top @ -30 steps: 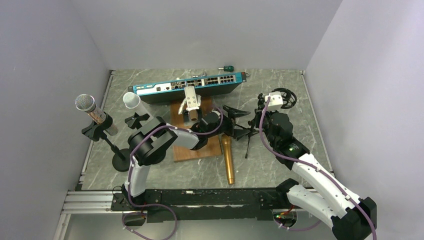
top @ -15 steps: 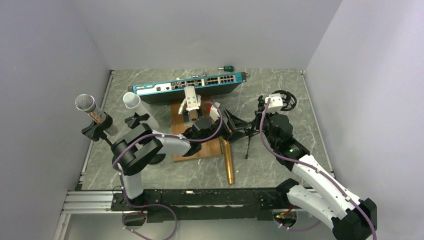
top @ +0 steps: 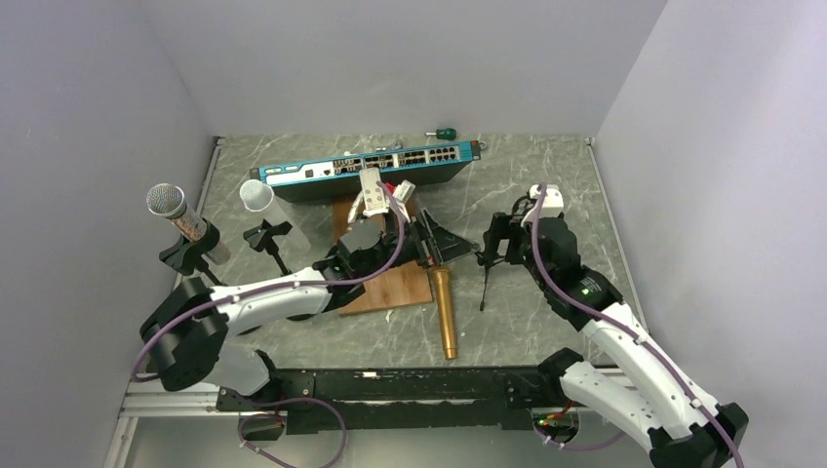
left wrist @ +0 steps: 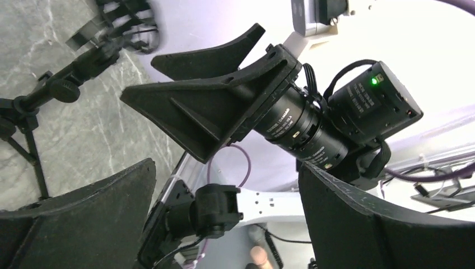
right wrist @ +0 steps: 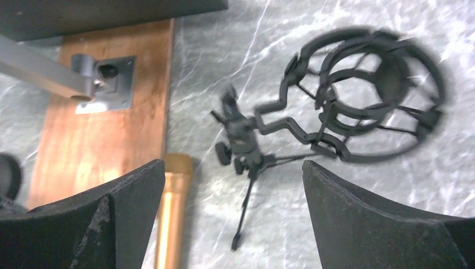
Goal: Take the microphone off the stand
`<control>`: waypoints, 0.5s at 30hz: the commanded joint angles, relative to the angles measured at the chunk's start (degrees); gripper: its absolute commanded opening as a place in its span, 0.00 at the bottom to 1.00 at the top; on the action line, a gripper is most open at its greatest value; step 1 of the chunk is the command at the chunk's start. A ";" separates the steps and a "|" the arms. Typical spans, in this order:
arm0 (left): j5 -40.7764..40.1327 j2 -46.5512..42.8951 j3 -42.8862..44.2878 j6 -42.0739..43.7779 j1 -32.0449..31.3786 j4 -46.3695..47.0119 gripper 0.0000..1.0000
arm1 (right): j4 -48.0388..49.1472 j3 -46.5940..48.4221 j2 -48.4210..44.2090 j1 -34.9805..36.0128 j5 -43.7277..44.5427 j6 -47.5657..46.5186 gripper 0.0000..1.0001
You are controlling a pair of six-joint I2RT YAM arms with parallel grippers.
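Right hand hangs over the stand with its fingers spread wide, gripping nothing. The left hand is spread wide too. Below, the grey marble bench carries a brown wooden board, the black tripod stand with its ring cradle, and the slim gold microphone — lying flat just beside the board's edge, apart from the stand.

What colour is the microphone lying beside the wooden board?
The microphone is gold; top external view shows it best.
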 commanded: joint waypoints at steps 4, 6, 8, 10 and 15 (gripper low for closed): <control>5.60 -9.72 0.61 10.56 -0.19 -9.84 0.99 | -13.88 3.47 -7.73 -0.09 -13.59 13.20 0.94; 6.50 -13.07 2.24 14.50 -0.34 -13.85 0.99 | -15.73 4.33 -10.24 -0.11 -15.92 14.43 0.95; 6.51 -16.62 4.54 19.72 -0.82 -20.03 1.00 | -17.77 5.78 -12.27 -0.09 -16.97 14.61 0.95; 5.21 -20.63 7.54 25.20 -1.46 -26.99 0.99 | -19.52 7.43 -13.47 -0.10 -17.54 14.39 0.96; -1.26 -26.80 14.99 35.65 -1.77 -43.29 0.99 | -19.48 8.03 -13.57 -0.12 -20.73 12.92 0.98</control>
